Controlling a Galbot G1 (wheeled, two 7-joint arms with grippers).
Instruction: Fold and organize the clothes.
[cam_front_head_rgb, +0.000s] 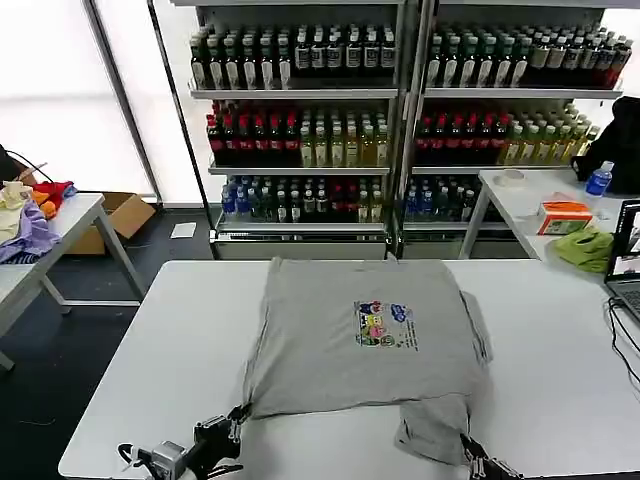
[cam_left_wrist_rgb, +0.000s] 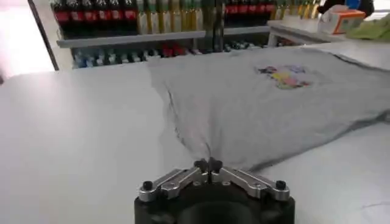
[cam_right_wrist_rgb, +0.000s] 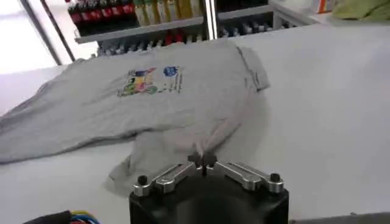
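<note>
From my seat, the left gripper (cam_left_wrist_rgb: 209, 164) sits at the near edge of the white table (cam_front_head_rgb: 150, 360), fingertips pressed together on the near left corner of the grey T-shirt (cam_front_head_rgb: 365, 335). The right gripper (cam_right_wrist_rgb: 203, 160) is at the same edge, pinching a bunched fold at the shirt's near right corner. The shirt lies spread on the table's middle, its multicoloured chest print (cam_front_head_rgb: 385, 324) facing up and one sleeve folded under near the right gripper. Beyond the table's far edge stand the bottle shelves (cam_front_head_rgb: 300, 130); a lime-green cloth (cam_front_head_rgb: 585, 247) rests on a side table to the right.
</note>
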